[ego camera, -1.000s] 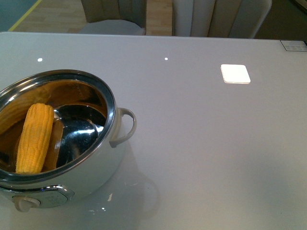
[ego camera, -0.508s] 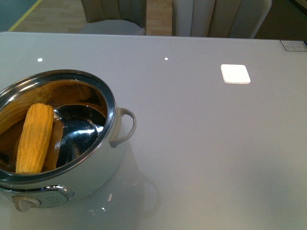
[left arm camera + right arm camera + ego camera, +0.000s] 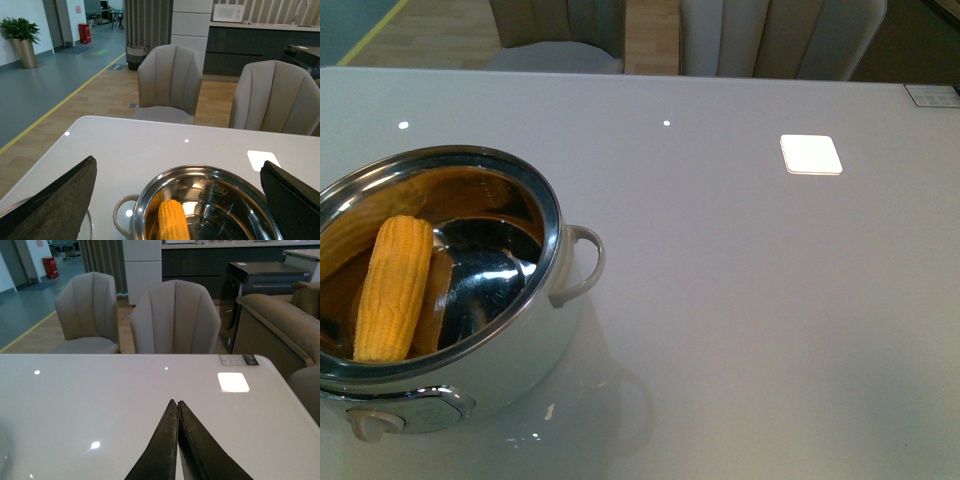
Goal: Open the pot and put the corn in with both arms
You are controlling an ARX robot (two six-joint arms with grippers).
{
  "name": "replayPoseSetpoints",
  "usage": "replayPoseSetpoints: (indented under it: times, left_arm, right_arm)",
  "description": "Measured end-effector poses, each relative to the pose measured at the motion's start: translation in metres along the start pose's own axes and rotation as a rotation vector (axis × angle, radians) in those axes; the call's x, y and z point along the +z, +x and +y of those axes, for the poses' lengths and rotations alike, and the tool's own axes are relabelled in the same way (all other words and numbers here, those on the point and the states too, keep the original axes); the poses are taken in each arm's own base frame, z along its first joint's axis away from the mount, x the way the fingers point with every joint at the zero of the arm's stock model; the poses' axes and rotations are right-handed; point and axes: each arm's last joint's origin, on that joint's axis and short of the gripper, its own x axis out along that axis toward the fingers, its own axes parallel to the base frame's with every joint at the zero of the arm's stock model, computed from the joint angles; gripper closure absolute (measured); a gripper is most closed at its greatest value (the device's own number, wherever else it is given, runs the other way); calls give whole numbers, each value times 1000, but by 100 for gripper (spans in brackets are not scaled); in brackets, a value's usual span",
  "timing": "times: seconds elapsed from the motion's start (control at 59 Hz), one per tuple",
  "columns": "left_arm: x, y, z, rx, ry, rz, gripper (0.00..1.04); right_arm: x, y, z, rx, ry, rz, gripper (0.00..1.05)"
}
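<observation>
The pot (image 3: 556,222) stands open at the table's near left, white-bodied with a steel rim, a loop handle (image 3: 590,258) and a knob (image 3: 368,424) at its base. The corn (image 3: 394,287) lies inside it, leaning against the left wall. No arm shows in the front view. In the left wrist view my left gripper (image 3: 178,161) is open, its fingers (image 3: 60,200) spread wide either side of the pot (image 3: 150,192), with the corn (image 3: 173,222) below them. My right gripper (image 3: 176,402) is shut on nothing, over bare table away from the pot.
The grey table (image 3: 750,300) carries a bright square light reflection (image 3: 811,154) and a small label (image 3: 932,95) at the far right corner. Beige chairs (image 3: 169,82) stand behind the far edge. A thin curved shiny edge (image 3: 89,226) shows beside the left finger.
</observation>
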Motion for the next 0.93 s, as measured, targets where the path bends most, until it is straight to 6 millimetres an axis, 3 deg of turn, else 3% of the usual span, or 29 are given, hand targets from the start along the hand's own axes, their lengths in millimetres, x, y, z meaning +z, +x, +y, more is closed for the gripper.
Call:
replayPoseSetpoints:
  times: [0.356, 0.932]
  left_arm:
    - [0, 0, 0, 0, 0, 0, 7]
    - [0, 0, 0, 0, 0, 0, 7]
  right_arm:
    - [0, 0, 0, 0, 0, 0, 7]
    - [0, 0, 0, 0, 0, 0, 9]
